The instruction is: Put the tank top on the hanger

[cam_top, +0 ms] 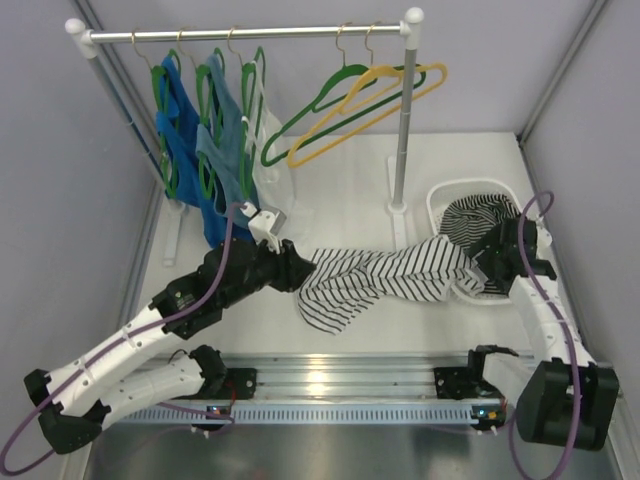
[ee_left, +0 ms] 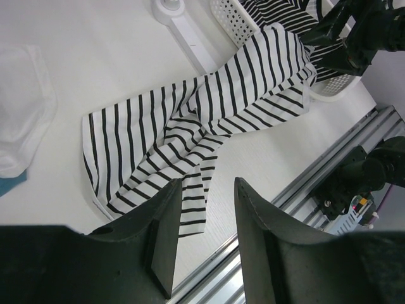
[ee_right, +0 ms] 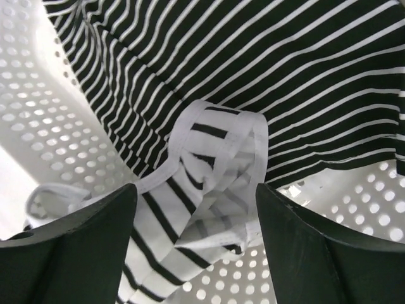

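Tank top (cam_top: 380, 275): 1 striped piece trailing left from basket (cam_top: 432, 205), strap end inside it; left gripper (cam_top: 300, 268) and right gripper (cam_top: 478, 262) both released, empty; advise pinching shoulder straps well apart before fetching hanger (cam_top: 322, 100), behind-left of basket.

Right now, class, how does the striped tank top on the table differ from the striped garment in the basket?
The tank top is white with dark stripes; the garment in the basket is dark with thin white stripes. The tank top sprawls across the table, one end over the basket rim; the garment lies bunched inside. Both are striped.
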